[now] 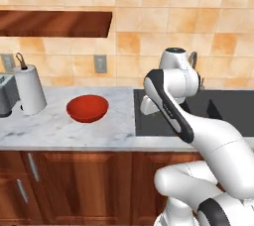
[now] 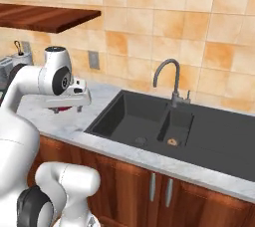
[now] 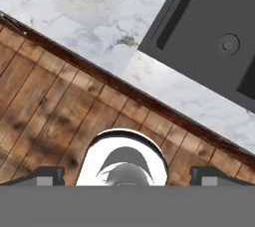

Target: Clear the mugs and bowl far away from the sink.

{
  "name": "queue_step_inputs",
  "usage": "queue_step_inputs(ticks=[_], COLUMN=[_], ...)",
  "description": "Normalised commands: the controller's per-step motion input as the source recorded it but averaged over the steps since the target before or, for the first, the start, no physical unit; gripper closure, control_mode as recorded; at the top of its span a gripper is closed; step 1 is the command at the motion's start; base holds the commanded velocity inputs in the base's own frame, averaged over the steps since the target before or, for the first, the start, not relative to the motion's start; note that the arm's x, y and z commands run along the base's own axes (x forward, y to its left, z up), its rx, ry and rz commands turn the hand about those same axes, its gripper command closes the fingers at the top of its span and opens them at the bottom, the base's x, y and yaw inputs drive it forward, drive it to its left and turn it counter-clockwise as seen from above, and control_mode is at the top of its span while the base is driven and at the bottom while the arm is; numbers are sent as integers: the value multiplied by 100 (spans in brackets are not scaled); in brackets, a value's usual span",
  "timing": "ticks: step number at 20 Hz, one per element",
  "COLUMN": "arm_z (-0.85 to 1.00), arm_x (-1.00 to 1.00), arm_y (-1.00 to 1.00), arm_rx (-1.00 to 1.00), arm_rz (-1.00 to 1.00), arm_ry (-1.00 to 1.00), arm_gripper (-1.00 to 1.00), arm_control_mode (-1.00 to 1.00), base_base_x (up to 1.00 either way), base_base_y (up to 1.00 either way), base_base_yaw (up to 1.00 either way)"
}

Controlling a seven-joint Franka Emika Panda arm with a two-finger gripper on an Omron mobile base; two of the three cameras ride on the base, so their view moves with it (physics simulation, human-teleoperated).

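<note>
Marble counter (image 1: 54, 126) runs along the wall, and going left to right in the left base view you get a grey toaster (image 1: 6, 100) cut off at the frame edge, then a white paper towel roll (image 1: 30, 90) on its stand just beside it, then a decent bare stretch before the red bowl (image 1: 87, 108). That bowl sits about mid-depth on the marble, well clear of the front edge and with open counter all round it — more bare stone lies between it and the black sink (image 2: 149, 121).

Next comes the arm, with its gripper (image 3: 127, 171) hanging over the counter's front lip near the sink's left rim. The hand view looks straight down there: the dark wood edge of the counter cuts diagonally across, wood floor on one side, marble and the corner of the big basin with its drain on the other. Both finger tips (image 3: 50, 175) sit far apart at the bottom corners, so the jaws are spread wide with nothing between them.

Further right, the right base view shows the two basins, large then small, with the grey gooseneck faucet (image 2: 168, 79) behind the divider — lots of flat black deck beyond. I can't pick out the mugs anywhere on the counter.
</note>
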Motion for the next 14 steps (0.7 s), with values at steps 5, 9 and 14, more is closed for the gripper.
queue_step_inputs(ticks=[5,9,14], arm_z=[0,0,0], arm_x=[0,0,0], arm_y=[0,0,0], arm_rx=[0,0,0], arm_rz=[0,0,0], arm_ry=[0,0,0], arm_gripper=[-100,-100,-100], arm_control_mode=[100,100,100], base_base_x=[100,96,92], base_base_y=[-11,0,7], base_base_yaw=[-9,-59,-66])
